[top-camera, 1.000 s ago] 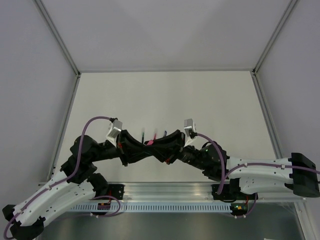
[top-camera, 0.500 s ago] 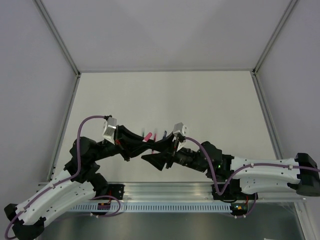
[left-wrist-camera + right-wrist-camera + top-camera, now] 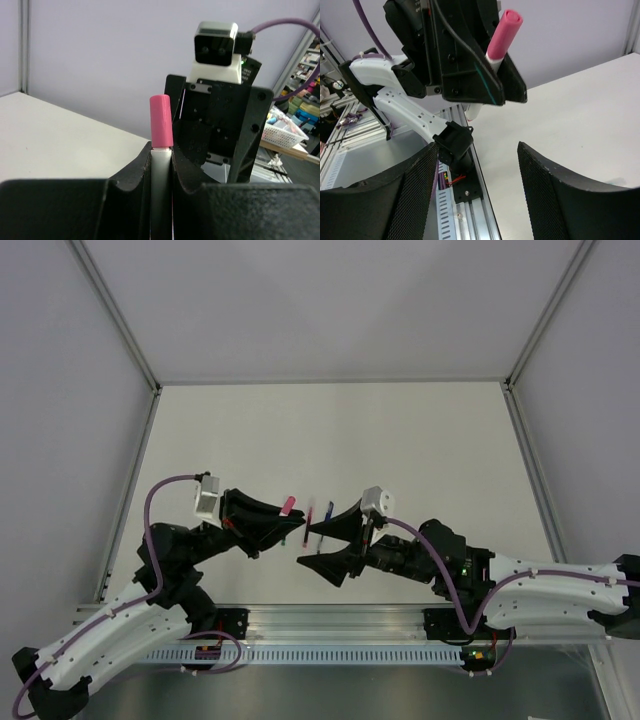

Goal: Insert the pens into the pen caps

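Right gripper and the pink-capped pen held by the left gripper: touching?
Apart. The right wrist view shows the right gripper open, with clear space between its fingers and the pink-capped pen. Only the left gripper clamps it.

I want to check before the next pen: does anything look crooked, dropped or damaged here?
Nothing stands out. The left end effector clamps the white pen, and the pink cap sits in line on its tip. The right end effector is open and empty, clear of the pen.
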Robot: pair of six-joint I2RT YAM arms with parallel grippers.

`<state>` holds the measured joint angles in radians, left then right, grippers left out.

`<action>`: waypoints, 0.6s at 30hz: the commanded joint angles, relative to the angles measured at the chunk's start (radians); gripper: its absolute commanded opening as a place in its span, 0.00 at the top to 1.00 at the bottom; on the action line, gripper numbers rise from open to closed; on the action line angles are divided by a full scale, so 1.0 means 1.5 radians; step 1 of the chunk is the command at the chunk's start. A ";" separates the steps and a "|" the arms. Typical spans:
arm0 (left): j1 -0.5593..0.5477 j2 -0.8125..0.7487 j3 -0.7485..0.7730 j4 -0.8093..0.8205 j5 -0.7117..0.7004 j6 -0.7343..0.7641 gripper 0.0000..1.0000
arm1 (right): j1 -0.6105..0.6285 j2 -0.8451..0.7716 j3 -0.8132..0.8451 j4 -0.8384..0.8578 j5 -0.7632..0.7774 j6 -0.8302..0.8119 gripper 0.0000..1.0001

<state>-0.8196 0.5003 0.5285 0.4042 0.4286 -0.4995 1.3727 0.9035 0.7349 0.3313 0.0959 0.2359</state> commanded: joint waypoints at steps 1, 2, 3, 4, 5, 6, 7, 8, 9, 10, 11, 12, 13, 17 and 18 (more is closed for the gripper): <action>0.002 -0.001 -0.001 0.097 -0.037 -0.054 0.98 | 0.003 0.020 0.018 0.008 -0.062 -0.028 0.28; 0.001 0.006 0.002 0.104 -0.028 -0.069 0.98 | 0.004 0.027 0.024 0.011 -0.062 -0.029 0.27; 0.002 0.009 0.008 0.119 -0.022 -0.076 0.98 | 0.003 0.042 0.031 0.018 -0.062 -0.029 0.27; 0.002 0.012 0.008 0.129 -0.019 -0.084 0.98 | 0.003 0.047 0.039 0.027 -0.062 -0.033 0.27; 0.001 0.014 0.005 0.142 -0.016 -0.094 0.98 | 0.003 0.052 0.041 0.037 -0.062 -0.033 0.28; 0.002 0.015 -0.004 0.172 -0.017 -0.113 0.98 | 0.004 0.062 0.042 0.061 -0.061 -0.034 0.28; 0.002 0.014 -0.011 0.190 -0.018 -0.125 0.98 | 0.003 0.068 0.044 0.075 -0.062 -0.033 0.29; 0.002 0.015 -0.016 0.206 -0.021 -0.143 0.98 | 0.003 0.075 0.046 0.086 -0.061 -0.032 0.31; 0.002 0.015 -0.020 0.215 -0.023 -0.150 0.98 | 0.003 0.086 0.047 0.112 -0.062 -0.029 0.31; 0.002 0.016 -0.020 0.223 -0.022 -0.154 0.98 | 0.003 0.093 0.051 0.124 -0.079 -0.027 0.32; 0.002 0.015 -0.020 0.225 -0.020 -0.155 0.98 | 0.004 0.099 0.054 0.134 -0.085 -0.022 0.35; 0.002 0.015 -0.019 0.226 -0.020 -0.154 0.98 | 0.003 0.115 0.059 0.147 -0.087 -0.018 0.37; 0.002 0.010 -0.020 0.218 -0.022 -0.153 0.98 | 0.004 0.126 0.071 0.149 -0.090 -0.016 0.38; 0.002 -0.010 -0.024 0.202 -0.033 -0.138 0.98 | 0.003 0.165 0.090 0.179 -0.097 0.000 0.42; 0.002 -0.013 -0.024 0.198 -0.033 -0.134 0.98 | 0.003 0.178 0.092 0.193 -0.098 0.006 0.43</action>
<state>-0.8196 0.5011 0.4988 0.6613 0.3988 -0.6876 1.3727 1.1385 0.8265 0.5198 -0.0223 0.2199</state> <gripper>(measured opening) 0.210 0.578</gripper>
